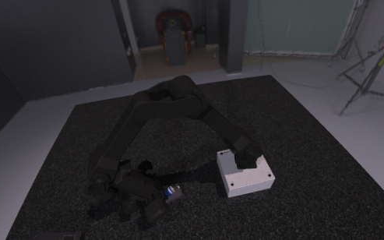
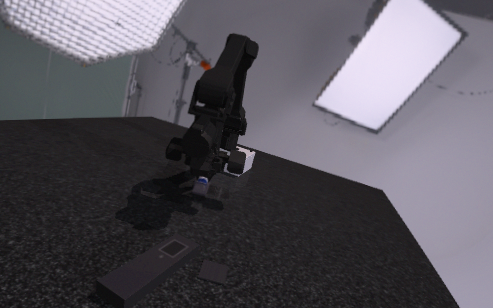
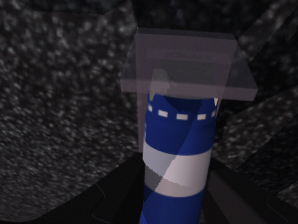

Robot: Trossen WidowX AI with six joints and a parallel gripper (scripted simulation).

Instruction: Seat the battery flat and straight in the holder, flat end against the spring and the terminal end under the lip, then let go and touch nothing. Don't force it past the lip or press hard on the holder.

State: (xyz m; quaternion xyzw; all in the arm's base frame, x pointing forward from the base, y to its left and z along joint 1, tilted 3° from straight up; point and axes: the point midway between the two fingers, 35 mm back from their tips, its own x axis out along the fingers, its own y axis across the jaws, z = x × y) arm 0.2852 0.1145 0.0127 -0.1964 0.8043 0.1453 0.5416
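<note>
Your arm folds sharply at the elbow and reaches low over the bench (image 1: 290,128), its pincer (image 1: 162,195) pinching the blue-and-white battery (image 3: 174,176); the battery juts straight ahead of the pincer, its far end tucked into the translucent holder (image 3: 189,66)
</note>
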